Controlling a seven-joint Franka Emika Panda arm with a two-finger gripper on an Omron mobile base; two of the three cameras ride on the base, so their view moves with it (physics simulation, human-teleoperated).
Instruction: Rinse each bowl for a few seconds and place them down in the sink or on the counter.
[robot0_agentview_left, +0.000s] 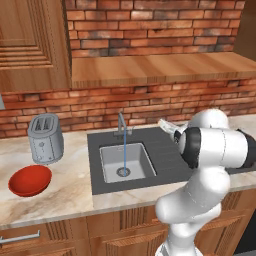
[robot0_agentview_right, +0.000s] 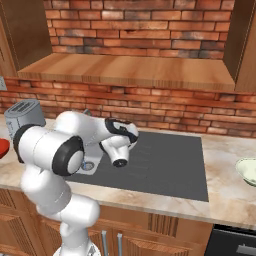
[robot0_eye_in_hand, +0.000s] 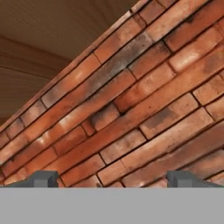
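So the water's running into the sink (robot0_agentview_left: 165, 155), but both bowls sit on the counter (robot0_agentview_left: 70, 192): the red bowl (robot0_agentview_left: 30, 180) far left by the toaster (robot0_agentview_left: 45, 138), the cream-green bowl (robot0_agentview_right: 247, 171) far right. The fingers (robot0_eye_in_hand: 43, 178) are spread wide with nothing between them, aimed at the brick wall (robot0_eye_in_hand: 144, 105) over the drainboard. Looks like the hand has to swing down and right for the nearer cream-green one.
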